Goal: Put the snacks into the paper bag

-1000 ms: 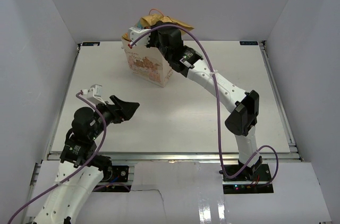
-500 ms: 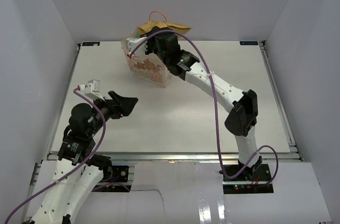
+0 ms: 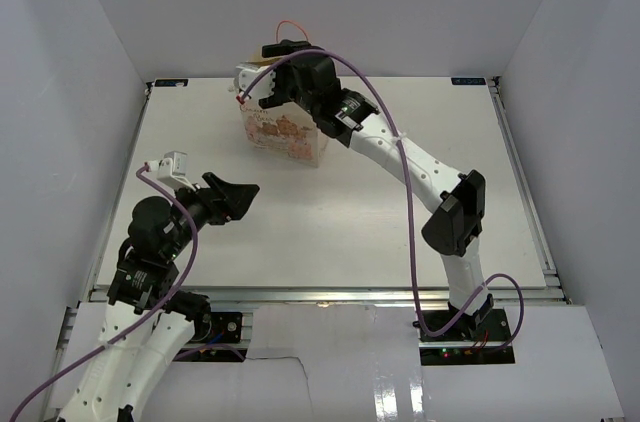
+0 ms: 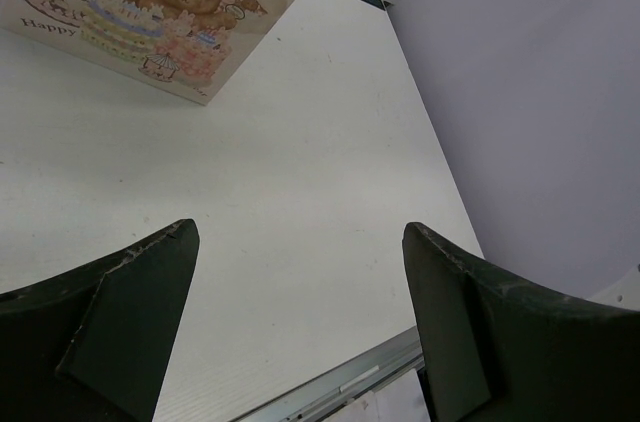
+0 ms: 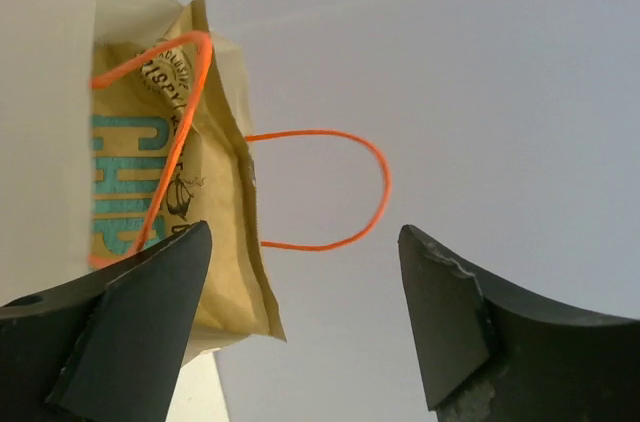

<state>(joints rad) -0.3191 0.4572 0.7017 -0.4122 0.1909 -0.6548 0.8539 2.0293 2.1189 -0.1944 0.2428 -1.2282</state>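
The cream paper bag (image 3: 278, 129) with its teddy-bear print stands upright at the back of the table, and its printed side also shows in the left wrist view (image 4: 130, 12). A yellow crisp bag with teal lettering (image 5: 205, 212) sits inside it, its top edge poking out beside the orange cord handles (image 5: 372, 157). My right gripper (image 3: 277, 70) hovers just over the bag's mouth, open (image 5: 300, 282), with the crisp bag's edge close to its left finger (image 5: 130, 332) but free of it. My left gripper (image 3: 236, 197) is open and empty, high over the table's near left (image 4: 300, 292). No other snacks are in view.
White walls close in the table (image 3: 400, 212) on the left, back and right. A metal rail (image 4: 350, 382) runs along the near edge. The right arm's purple cable (image 3: 405, 192) loops above the table's middle.
My right gripper has gone from shut to open and let go of the crisp bag, which has sunk into the paper bag. The paper bag now stands straighter. The left arm barely moved.
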